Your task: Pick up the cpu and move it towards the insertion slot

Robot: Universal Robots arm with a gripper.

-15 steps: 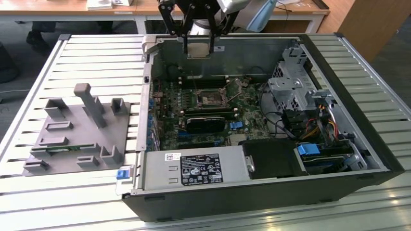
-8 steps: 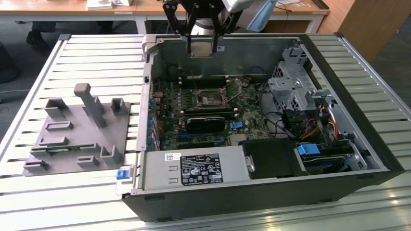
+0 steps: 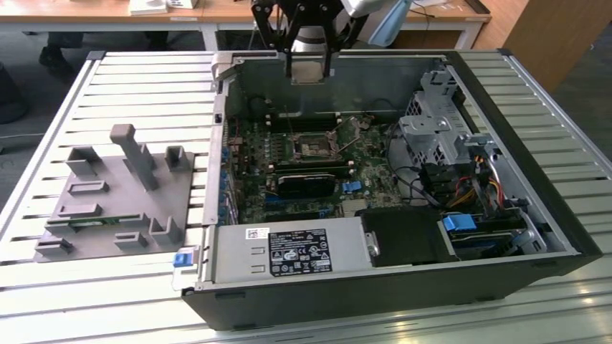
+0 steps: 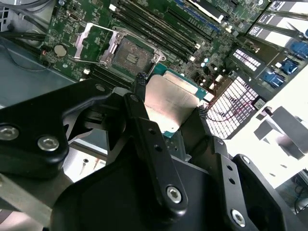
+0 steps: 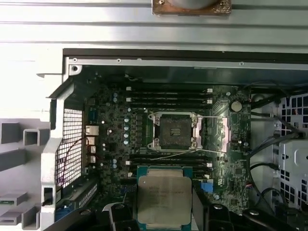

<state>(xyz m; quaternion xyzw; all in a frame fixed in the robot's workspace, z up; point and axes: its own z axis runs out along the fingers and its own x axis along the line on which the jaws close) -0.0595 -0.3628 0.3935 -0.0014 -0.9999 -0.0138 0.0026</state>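
Note:
My gripper [image 3: 308,66] hangs over the far wall of the open computer case [image 3: 383,301], shut on the cpu [image 3: 308,72], a flat silver square with a green rim. In both wrist views the black fingers [image 4: 144,120] clamp the cpu [image 4: 173,103] [image 5: 164,199] by two opposite edges. The insertion slot [image 3: 316,147] lies below on the green motherboard, apart from the chip. Its silver frame stands open around a dark centre [image 5: 174,131] [image 4: 129,55], with a thin wire lever beside it.
A grey fixture block [image 3: 115,193] with a green memory stick [image 3: 91,223] sits on the slatted table at the exterior view's left. Inside the case are a power supply [image 3: 287,251], a metal drive cage [image 3: 440,132], cables and black memory slots [image 5: 168,96].

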